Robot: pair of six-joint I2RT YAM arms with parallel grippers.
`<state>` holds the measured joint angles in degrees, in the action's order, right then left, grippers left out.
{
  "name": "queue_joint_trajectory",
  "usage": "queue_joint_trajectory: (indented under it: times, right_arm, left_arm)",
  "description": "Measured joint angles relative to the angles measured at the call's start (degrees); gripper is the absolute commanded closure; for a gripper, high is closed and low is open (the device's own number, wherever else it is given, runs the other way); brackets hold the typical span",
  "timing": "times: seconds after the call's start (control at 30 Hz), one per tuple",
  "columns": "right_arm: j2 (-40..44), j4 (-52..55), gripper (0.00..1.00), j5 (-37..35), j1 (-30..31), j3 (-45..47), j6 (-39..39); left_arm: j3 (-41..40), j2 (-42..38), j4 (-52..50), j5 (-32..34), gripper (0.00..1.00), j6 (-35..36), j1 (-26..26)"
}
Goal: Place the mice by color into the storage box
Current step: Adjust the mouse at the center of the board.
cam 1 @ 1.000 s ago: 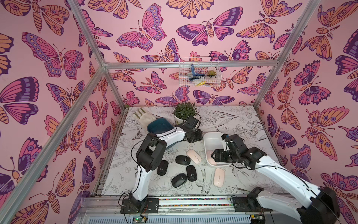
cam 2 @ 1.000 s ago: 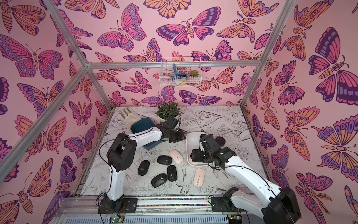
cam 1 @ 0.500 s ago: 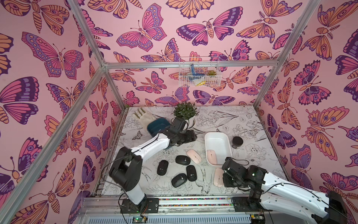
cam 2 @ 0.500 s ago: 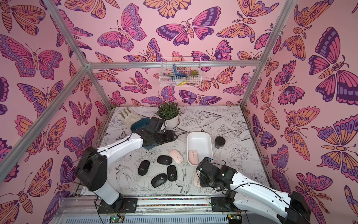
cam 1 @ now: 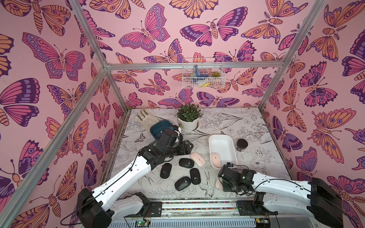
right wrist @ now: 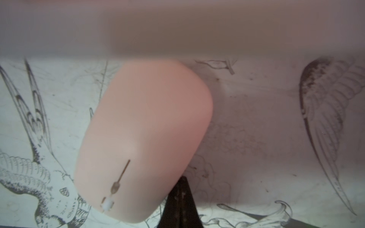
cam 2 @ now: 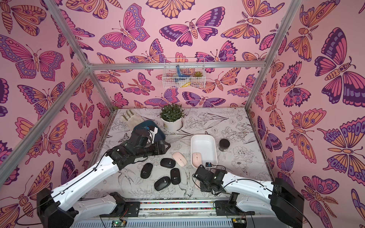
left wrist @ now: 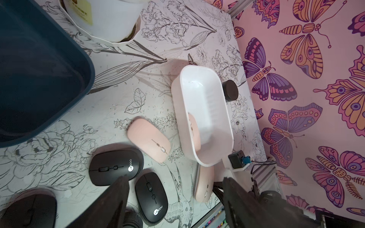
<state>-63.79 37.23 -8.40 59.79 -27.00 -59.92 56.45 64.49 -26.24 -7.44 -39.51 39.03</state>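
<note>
Mouse [cam 1: 218, 185] mostly hidden beneath right fingers [right wrist: 178, 205].

Black jar [cam 1: 242, 144] crowds right flank of white box [cam 1: 222, 146].

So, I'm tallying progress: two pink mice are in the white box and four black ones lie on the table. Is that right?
Not quite. The white box holds one pink mouse, not two, as both top views show. Four black ones do lie on the table.
</note>
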Motion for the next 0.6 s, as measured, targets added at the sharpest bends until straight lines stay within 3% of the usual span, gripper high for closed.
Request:
queue_joint_trajectory:
  times: [0.17,0.6]
  right_arm:
    - [-3.0,-2.5,0.99,-1.0,1.9,-1.3,-0.3]
    - [-21.1,-11.8,0.98,3.1,3.3,-14.6,4.0]
  left_arm:
    - [-2.0,-1.7,-1.6,1.1,0.21,-0.4,0.0]
    - [-4.4,-3.0,-2.6,2.5,0.21,-1.0,0.0]
